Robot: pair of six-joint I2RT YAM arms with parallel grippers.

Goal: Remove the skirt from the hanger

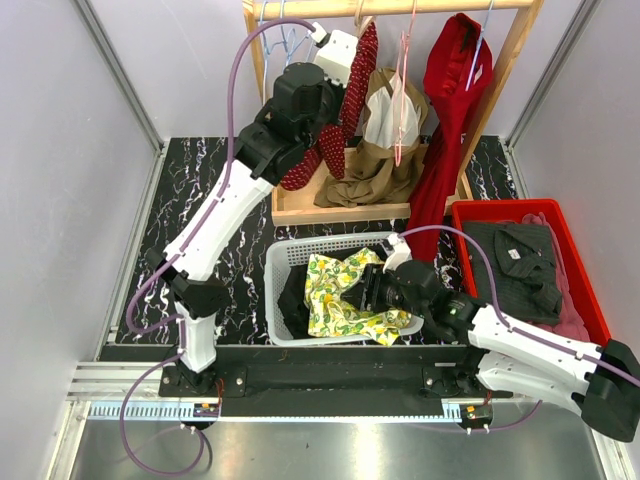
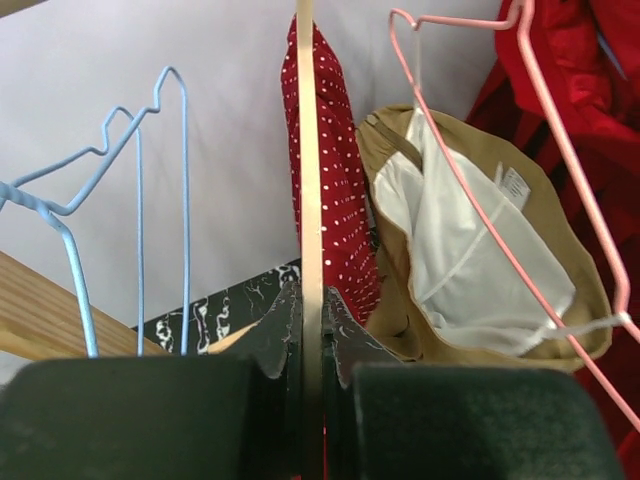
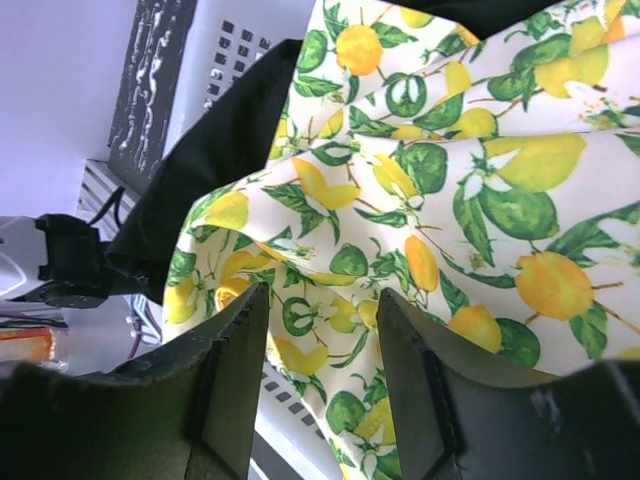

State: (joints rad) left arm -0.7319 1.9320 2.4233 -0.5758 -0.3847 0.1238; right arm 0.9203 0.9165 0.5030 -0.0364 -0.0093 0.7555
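Observation:
A red white-dotted skirt [image 1: 352, 100] hangs from a flat wooden hanger on the rack rail [image 1: 400, 8]. My left gripper [image 1: 335, 50] is up at the rail. In the left wrist view it [image 2: 310, 300] is shut on the thin wooden hanger [image 2: 309, 150], seen edge-on, with the dotted skirt [image 2: 340, 180] draped just behind it. My right gripper [image 1: 375, 290] is low over the white basket [image 1: 275, 270]. In the right wrist view it [image 3: 320, 310] is open and empty just above a lemon-print cloth [image 3: 450, 180].
A khaki garment with white lining [image 2: 470, 250] hangs on a pink wire hanger [image 2: 480, 190] beside the skirt. A red garment [image 1: 450, 110] hangs further right. Bare blue wire hangers [image 2: 160, 200] hang left. A red bin [image 1: 575, 260] holds dark clothes. Black cloth [image 3: 210, 170] lies in the basket.

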